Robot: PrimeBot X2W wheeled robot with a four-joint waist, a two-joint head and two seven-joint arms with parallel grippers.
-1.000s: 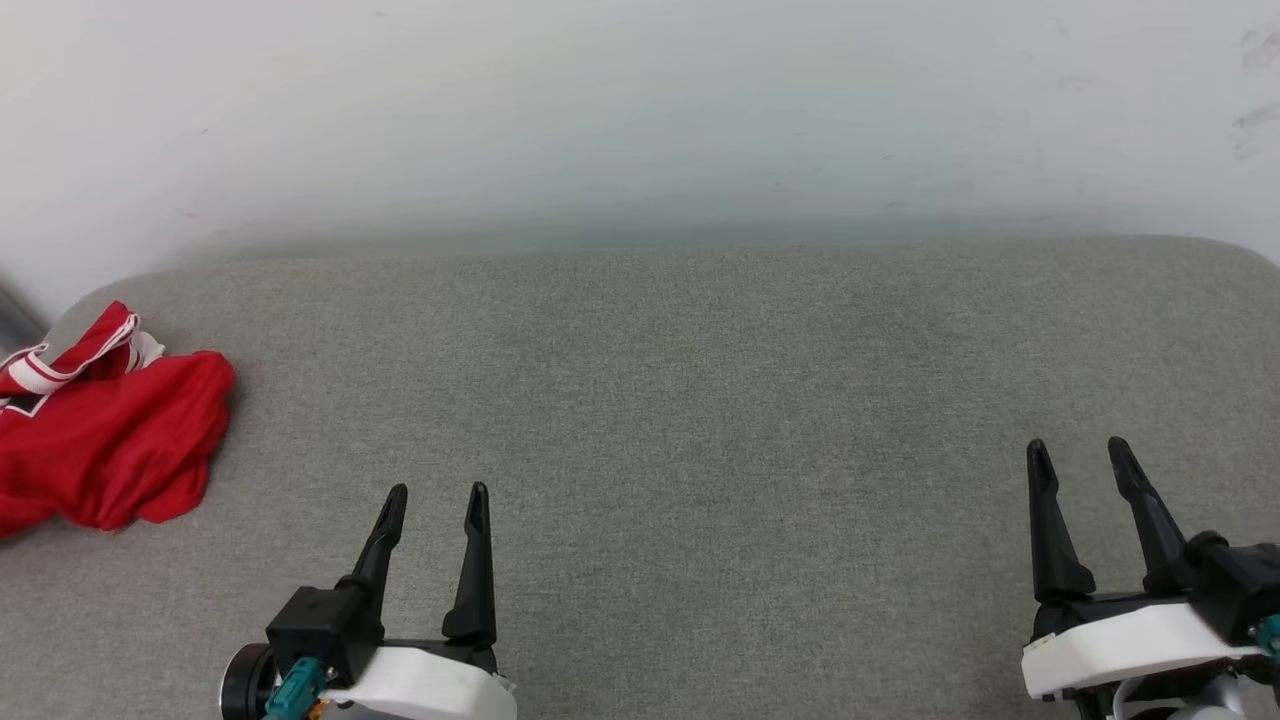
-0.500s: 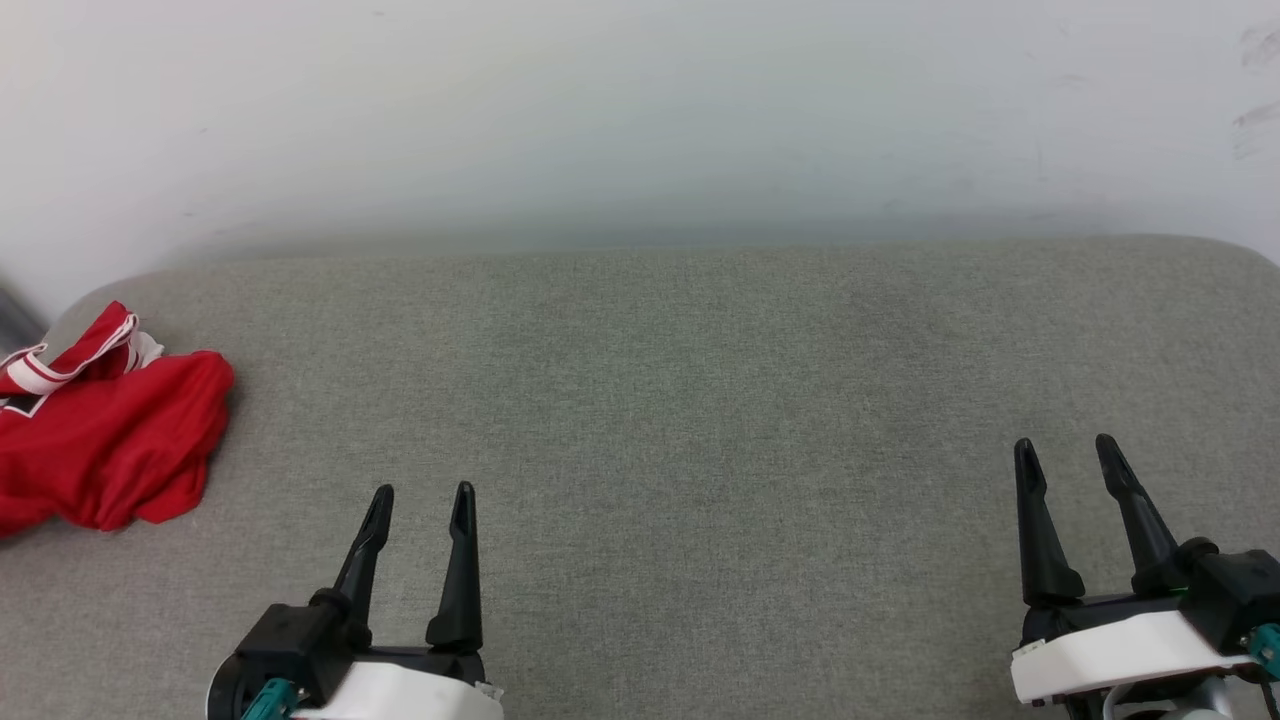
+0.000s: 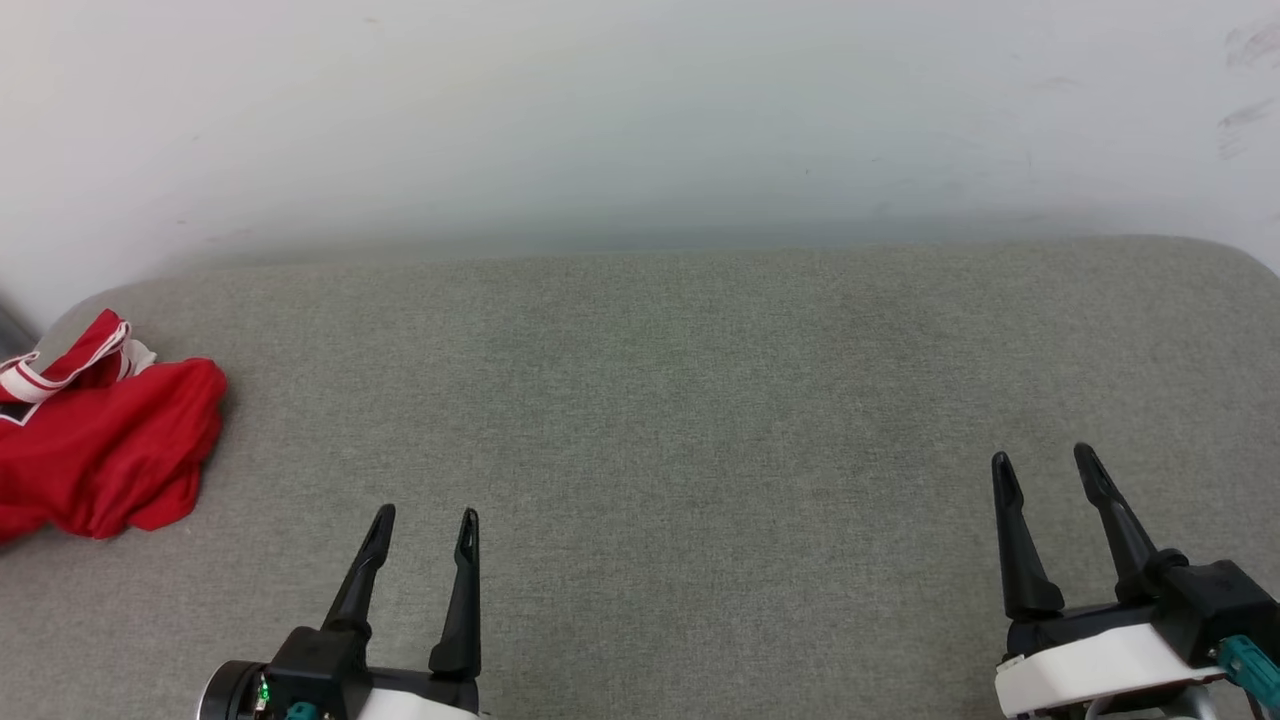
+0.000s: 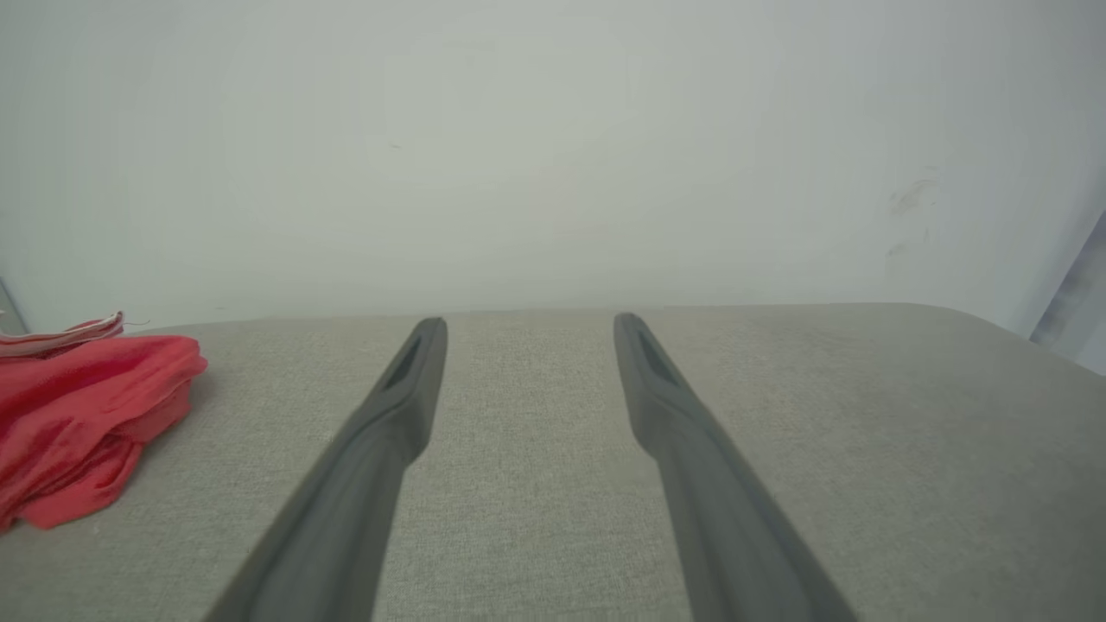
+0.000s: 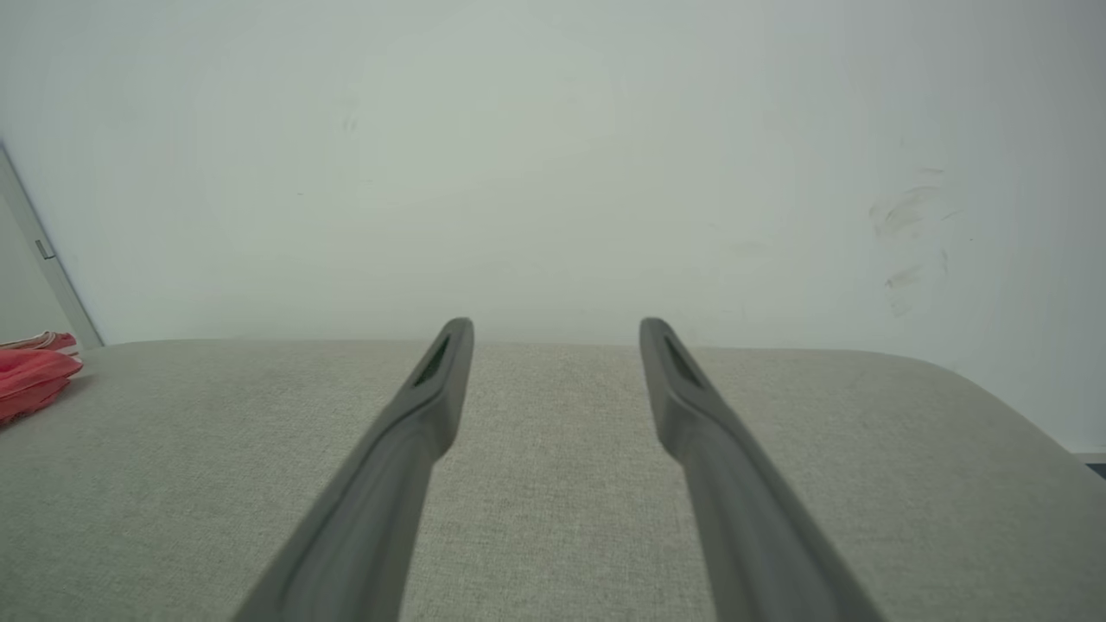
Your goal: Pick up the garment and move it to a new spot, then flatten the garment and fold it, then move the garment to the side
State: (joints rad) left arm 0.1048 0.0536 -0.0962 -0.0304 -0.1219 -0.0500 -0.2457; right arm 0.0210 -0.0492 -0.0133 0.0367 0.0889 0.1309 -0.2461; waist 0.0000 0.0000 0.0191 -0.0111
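Observation:
The garment [image 3: 105, 440], a red shirt with red-striped white trim, lies crumpled at the far left edge of the grey cushioned surface [image 3: 680, 420]; it also lies at the left in the left wrist view [image 4: 78, 406] and as a small red patch in the right wrist view [image 5: 30, 376]. My left gripper [image 3: 425, 520] hovers open near the front, well right of the garment, nothing between its fingers. Far over at the front right, my right gripper [image 3: 1045, 462] is open and empty too.
A plain white wall [image 3: 640, 110] rises directly behind the surface. The surface's back corners are rounded, with an edge at the far right [image 3: 1250, 250]. A grey strip [image 5: 43, 250] runs up the wall at the left.
Both grippers have drawn back toward the bottom of the head view, the left one more. The garment sits slightly further left in view; it lies as before.

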